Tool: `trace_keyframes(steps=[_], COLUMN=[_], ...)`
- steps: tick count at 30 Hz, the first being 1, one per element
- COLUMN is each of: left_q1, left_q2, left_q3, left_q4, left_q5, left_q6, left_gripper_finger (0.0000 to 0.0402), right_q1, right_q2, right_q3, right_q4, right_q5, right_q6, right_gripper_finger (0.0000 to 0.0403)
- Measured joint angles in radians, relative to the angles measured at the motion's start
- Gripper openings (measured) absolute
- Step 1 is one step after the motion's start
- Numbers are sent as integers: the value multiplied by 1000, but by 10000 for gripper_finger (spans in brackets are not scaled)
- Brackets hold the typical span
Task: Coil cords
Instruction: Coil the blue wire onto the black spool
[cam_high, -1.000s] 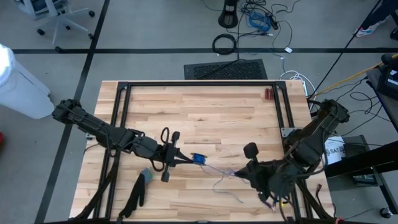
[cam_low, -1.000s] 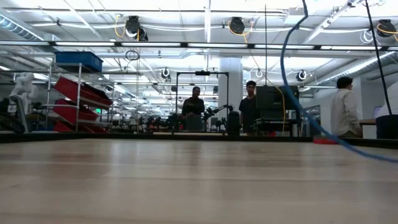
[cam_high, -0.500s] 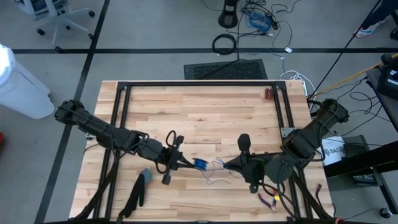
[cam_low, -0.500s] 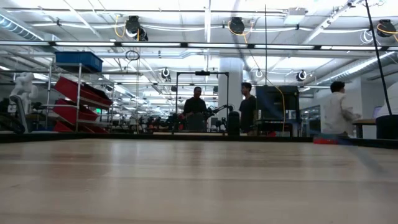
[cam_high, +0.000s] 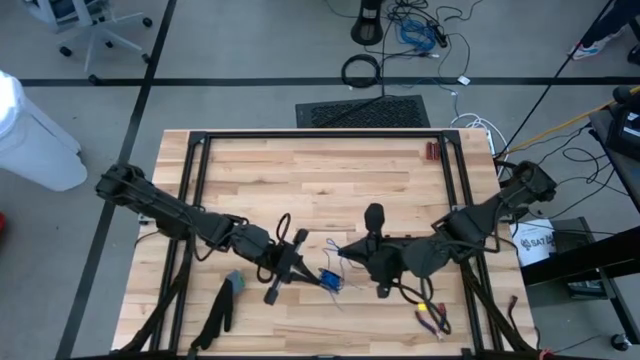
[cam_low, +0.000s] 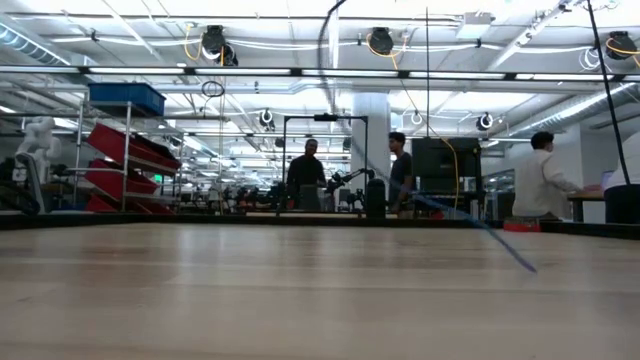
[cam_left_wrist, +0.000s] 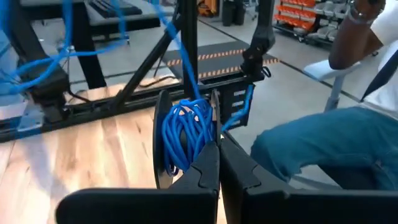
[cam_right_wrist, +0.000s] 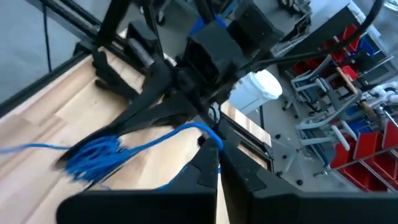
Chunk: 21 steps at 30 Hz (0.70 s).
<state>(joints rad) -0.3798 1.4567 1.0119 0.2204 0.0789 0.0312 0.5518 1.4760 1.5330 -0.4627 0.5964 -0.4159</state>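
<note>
A: What does the table (cam_high: 320, 175) look like?

B: Pale wooden planks with a black metal frame (cam_high: 200, 140) along its edges. A small red object (cam_high: 431, 151) lies by the far right corner, and a pair of pliers (cam_high: 432, 320) sits near the front edge on the right.

A: And the cord?

B: The blue cord (cam_high: 331, 279) is over the front middle of the table, bunched into loose loops. The left gripper (cam_high: 305, 268) has its fingers closed on that bundle; its wrist view shows the loops (cam_left_wrist: 186, 134) wound just ahead of the pinched fingertips. The right gripper (cam_high: 345, 250) is just beside it, fingers pinched together on a strand of the same cord (cam_right_wrist: 155, 140).

A: What about the room?

B: A grey floor with a dark mat (cam_high: 362, 110) beyond the table, a black cable ring (cam_high: 361, 70) and an office chair (cam_high: 95, 30). From table height, a workshop hall with red bins on shelves (cam_low: 125, 150), and people (cam_low: 305, 175) standing far back.
</note>
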Motion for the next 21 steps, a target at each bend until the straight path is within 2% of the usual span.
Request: trace_keyframes(steps=[6, 12, 16, 21], left_q1=[12, 21, 21, 19], left_q2=[50, 88, 87, 87], left_q3=[32, 42, 42, 42], left_q4=[8, 80, 112, 171], left_q5=[48, 109, 112, 112], left_q6=[2, 36, 38, 64], left_gripper_finger=[0, 0, 0, 0], right_q1=[-42, -74, -88, -101], right_q2=[30, 41, 42, 42], right_q3=[0, 0, 0, -1], right_q4=[23, 11, -3, -38], right_q5=[-39, -81, -84, -160], right_q6=[11, 92, 142, 209], right_gripper_finger=[0, 0, 0, 0])
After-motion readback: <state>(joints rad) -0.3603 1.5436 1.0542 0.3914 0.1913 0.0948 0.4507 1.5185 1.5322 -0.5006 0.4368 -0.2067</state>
